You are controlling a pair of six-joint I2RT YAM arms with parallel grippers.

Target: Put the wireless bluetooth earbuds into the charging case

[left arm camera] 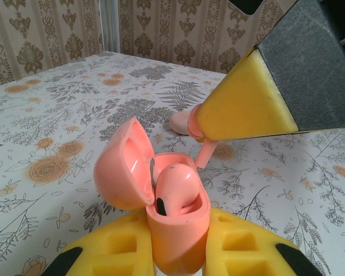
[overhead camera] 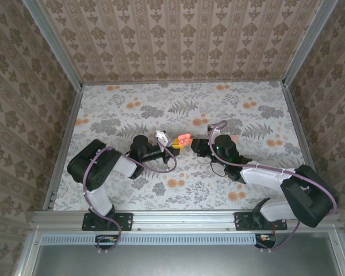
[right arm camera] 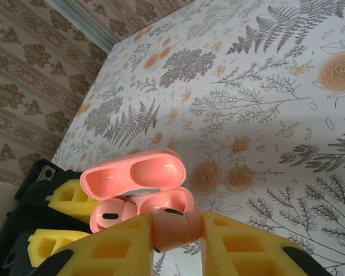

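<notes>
Case (left arm camera: 178, 241) upright, lid open | held earbud (left arm camera: 184, 122) stem angled down

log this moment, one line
left claw: shut on case, lid open | first earbud: seated | right claw: shut on second earbud, not yet in

Earbud (left arm camera: 181, 122) half behind right tool's pad (left arm camera: 247, 98)

We see a smooth, glossy plastic charging case (right arm camera: 139, 174) and earbud (right arm camera: 172, 227), matt, hollowed yellow rubbery pads (right arm camera: 106, 250), a matt printed tablecloth (right arm camera: 264, 109), and a brushed metal frame (overhead camera: 184, 219).
</notes>
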